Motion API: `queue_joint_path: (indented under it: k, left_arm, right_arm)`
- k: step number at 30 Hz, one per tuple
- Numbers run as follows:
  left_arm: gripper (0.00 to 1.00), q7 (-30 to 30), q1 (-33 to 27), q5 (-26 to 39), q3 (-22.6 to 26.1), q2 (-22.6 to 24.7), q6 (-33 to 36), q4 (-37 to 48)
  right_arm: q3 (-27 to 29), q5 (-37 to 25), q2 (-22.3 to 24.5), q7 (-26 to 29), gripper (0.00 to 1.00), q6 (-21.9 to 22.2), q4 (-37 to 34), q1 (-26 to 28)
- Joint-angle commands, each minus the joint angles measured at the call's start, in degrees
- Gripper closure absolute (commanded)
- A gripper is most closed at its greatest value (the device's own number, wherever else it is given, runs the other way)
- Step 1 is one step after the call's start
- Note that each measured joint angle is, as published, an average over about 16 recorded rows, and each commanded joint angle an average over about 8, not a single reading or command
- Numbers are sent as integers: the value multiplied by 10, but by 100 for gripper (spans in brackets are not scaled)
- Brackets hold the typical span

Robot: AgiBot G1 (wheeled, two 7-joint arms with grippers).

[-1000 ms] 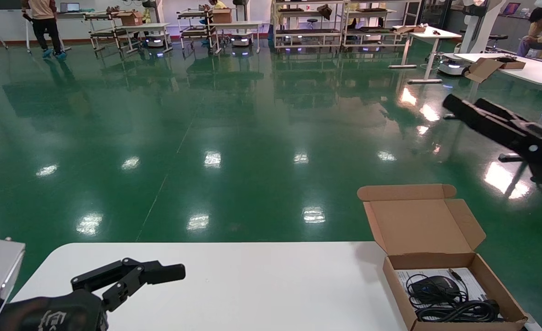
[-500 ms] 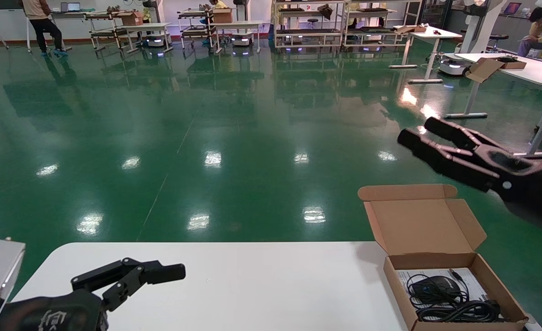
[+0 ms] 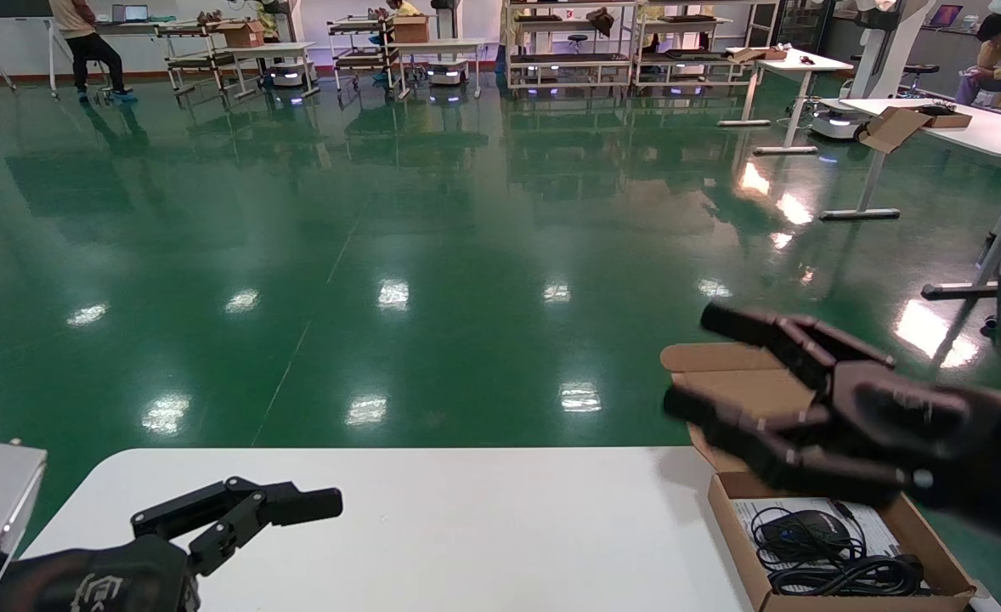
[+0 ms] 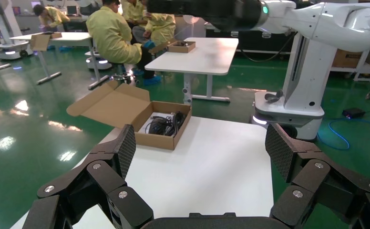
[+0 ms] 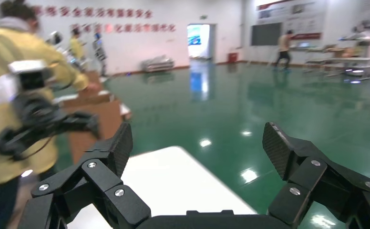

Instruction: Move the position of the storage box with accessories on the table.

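The storage box (image 3: 925, 544) sits open at the table's (image 3: 466, 527) right back corner. In it, the accessories are a black mouse (image 3: 798, 529) and coiled cable (image 3: 849, 580) on a white paper sheet (image 3: 881, 527). My right gripper (image 3: 689, 361) hangs open in the air in front of the raised lid (image 3: 721, 357), hiding much of it. Nothing is between its fingers, as the right wrist view shows for this gripper (image 5: 197, 143). My left gripper (image 3: 296, 508) rests open at the table's left front. In the left wrist view, that gripper (image 4: 201, 148) faces the far-off storage box (image 4: 161, 139).
Bare white tabletop (image 4: 211, 167) lies between the two arms. Green floor drops away beyond the table's far edge. Another white table (image 3: 968, 127) with a cardboard box stands at the back right. A white robot base (image 4: 292, 102) stands past the table's end.
My right gripper has come down and leftward from high on the right to in front of the box's lid. The left arm and the box have not moved.
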Motion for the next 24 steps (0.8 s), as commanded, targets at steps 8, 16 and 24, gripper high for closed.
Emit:
queue_joint_path:
  k: [8,16,24]
  left_arm:
    - [0,0,0,0,0,0,0,0]
    - [0,0,0,0,0,0,0,0]
    - [0,0,0,0,0,0,0,0]
  right_arm:
    - [42,-47,22,28,0,-49,99,-51]
    - [75,-85,39,50,0,-89,180,-92]
    - [89,-101,47,58,0,-107,214,-109]
